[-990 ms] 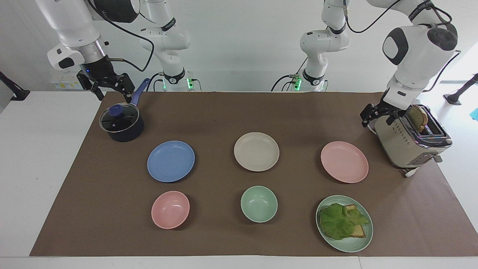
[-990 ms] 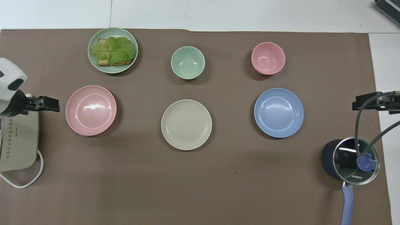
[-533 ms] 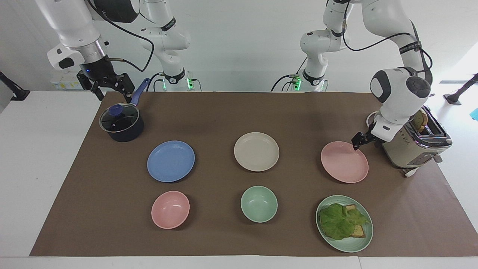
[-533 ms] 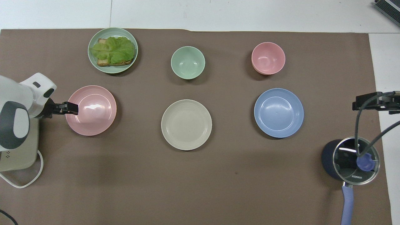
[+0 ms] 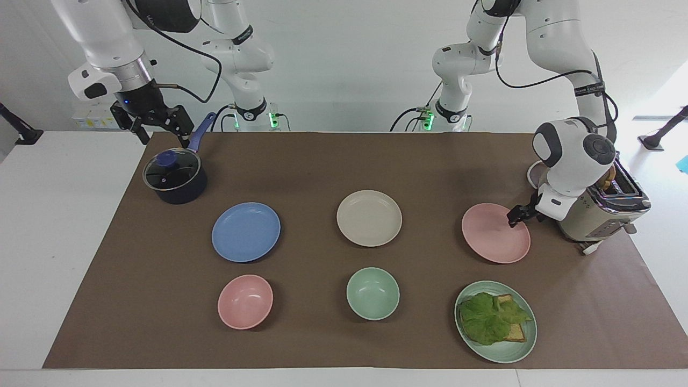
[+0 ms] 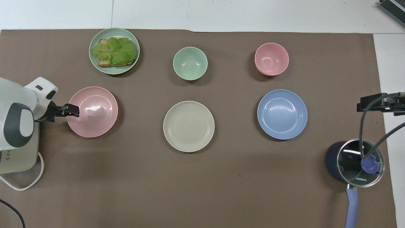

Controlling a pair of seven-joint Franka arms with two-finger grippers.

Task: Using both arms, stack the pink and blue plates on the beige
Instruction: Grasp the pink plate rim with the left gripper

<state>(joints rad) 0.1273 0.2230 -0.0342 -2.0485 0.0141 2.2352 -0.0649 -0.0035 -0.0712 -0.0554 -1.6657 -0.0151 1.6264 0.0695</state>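
Observation:
The pink plate (image 5: 492, 239) (image 6: 95, 118) lies toward the left arm's end of the table. The beige plate (image 5: 369, 218) (image 6: 189, 126) lies in the middle. The blue plate (image 5: 245, 232) (image 6: 282, 114) lies toward the right arm's end. All three rest flat on the brown mat, well apart. My left gripper (image 5: 517, 216) (image 6: 72, 110) is low and open at the pink plate's rim, on the toaster's side. Whether it touches the rim I cannot tell. My right gripper (image 5: 153, 124) (image 6: 369, 104) waits open in the air beside the pot.
A dark pot with a glass lid (image 5: 174, 176) stands near the right arm. A beige toaster (image 5: 594, 217) holding bread stands by the left arm. Farther from the robots are a pink bowl (image 5: 245, 301), a green bowl (image 5: 372, 293) and a green plate (image 5: 505, 356) with lettuce and bread.
My left arm has swung down from beside the toaster until its gripper reached the pink plate's rim. The right arm and all the dishes have stayed still.

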